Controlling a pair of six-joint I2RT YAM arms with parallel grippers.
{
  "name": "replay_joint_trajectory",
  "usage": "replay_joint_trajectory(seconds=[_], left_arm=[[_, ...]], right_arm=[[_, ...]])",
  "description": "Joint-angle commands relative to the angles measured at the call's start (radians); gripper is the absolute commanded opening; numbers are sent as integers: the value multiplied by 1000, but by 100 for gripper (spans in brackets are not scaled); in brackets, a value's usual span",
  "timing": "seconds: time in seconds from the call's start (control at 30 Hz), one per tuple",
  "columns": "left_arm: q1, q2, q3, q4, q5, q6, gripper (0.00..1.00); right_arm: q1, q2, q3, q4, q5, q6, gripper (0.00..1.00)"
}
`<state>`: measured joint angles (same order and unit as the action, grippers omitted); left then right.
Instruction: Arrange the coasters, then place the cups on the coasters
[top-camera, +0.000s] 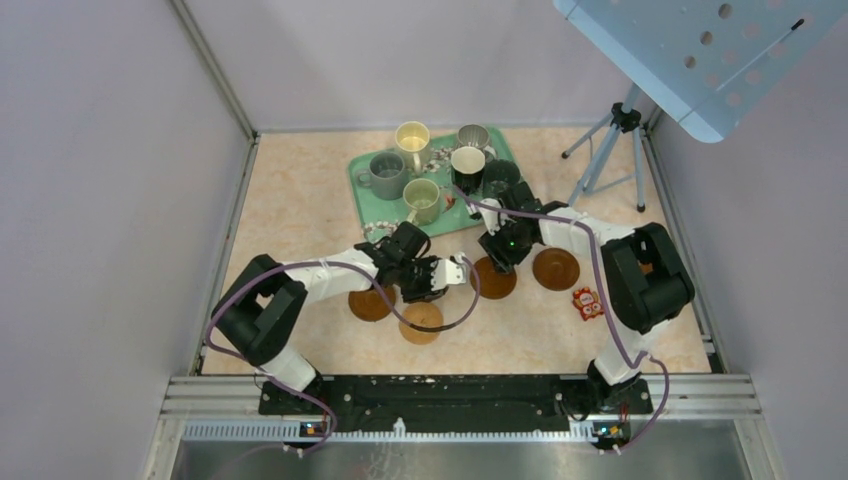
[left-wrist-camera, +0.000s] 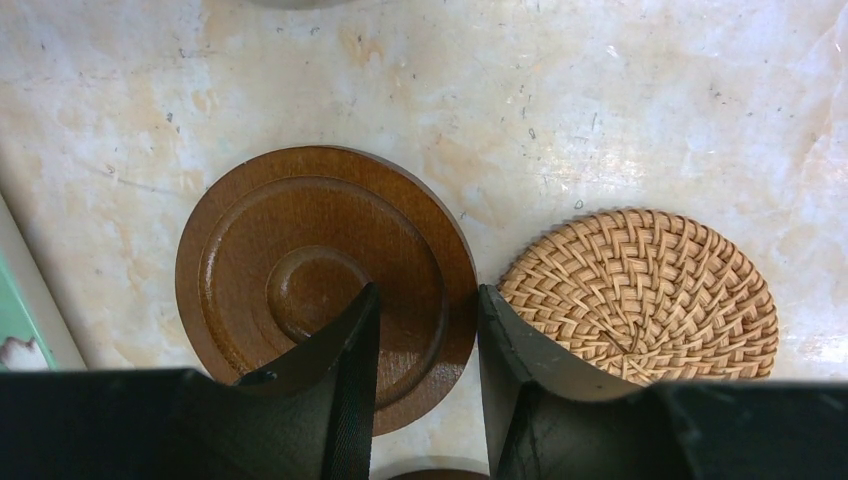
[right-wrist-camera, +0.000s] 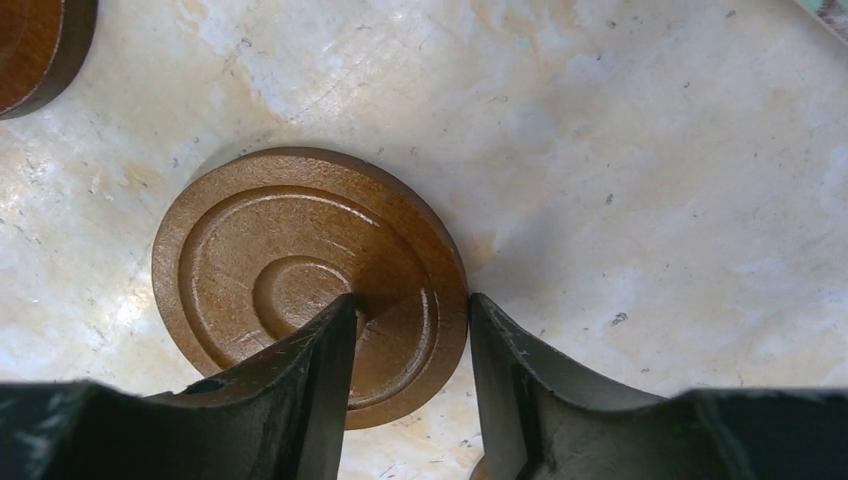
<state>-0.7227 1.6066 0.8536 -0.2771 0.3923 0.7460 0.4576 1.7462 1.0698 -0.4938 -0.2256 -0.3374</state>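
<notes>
- Near the middle of the table (top-camera: 300, 210), the coasters are being laid out. The cups (top-camera: 422, 198) are seen on the green tray (top-camera: 368, 200) toward 12 o'clock, none yet on a coaster.
- The left gripper (left-wrist-camera: 427, 290) is set astride the 4 o'clock rim of a dark brown coaster (left-wrist-camera: 300, 230). One finger lies over the disc by its centre ring, and the other is just outside the edge.
- Its jaws are held partly apart, and whether the rim is actually pinched cannot be told.
- A woven tan coaster (left-wrist-camera: 650, 280) lies at 3 o'clock of that disc, just beside it, and the outer finger is wedged into the narrow gap between them.
- The right gripper (right-wrist-camera: 411, 297) is placed the same way on a mid-brown coaster (right-wrist-camera: 260, 240), again with its jaws partly apart and its grip not to be judged.
- A neighbouring coaster (right-wrist-camera: 30, 50) is glimpsed at 10 o'clock of it, well apart.
- For a clean step, each disc is best slid or lifted low and level, so that the thin rim is not lost from the jaws.
- Room should be left between discs for a mug's handle, and the woven coaster should not be nudged by the outer finger.
- Both wrists are close together, so one arm is better moved at a time.
</notes>
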Motion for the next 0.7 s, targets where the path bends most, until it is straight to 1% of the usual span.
replay_joint_trajectory(seconds=[0.0, 0.1, 0.17, 0.27, 0.37, 0.47, 0.67], left_arm=[[-6, -6, -8, -74, -27, -55, 38], [17, -1, 86, -102, -79, -143, 49], [69, -19, 147, -140, -41, -185, 54], [164, -99, 182, -194, 35, -197, 62], [240, -190, 155, -246, 35, -173, 67], [319, -262, 86, -275, 17, -135, 71], [464, -306, -65, -260, -31, -93, 72]], right_arm=[[5, 8, 59, 2, -49, 1, 48], [6, -8, 98, -15, -66, 10, 56], [6, -26, 135, -32, -73, 12, 61], [6, -62, 185, -56, -75, 18, 65], [6, -109, 199, -77, -77, 20, 67], [6, -148, 191, -104, -98, 21, 68], [3, -218, 118, -110, -138, 32, 69]])
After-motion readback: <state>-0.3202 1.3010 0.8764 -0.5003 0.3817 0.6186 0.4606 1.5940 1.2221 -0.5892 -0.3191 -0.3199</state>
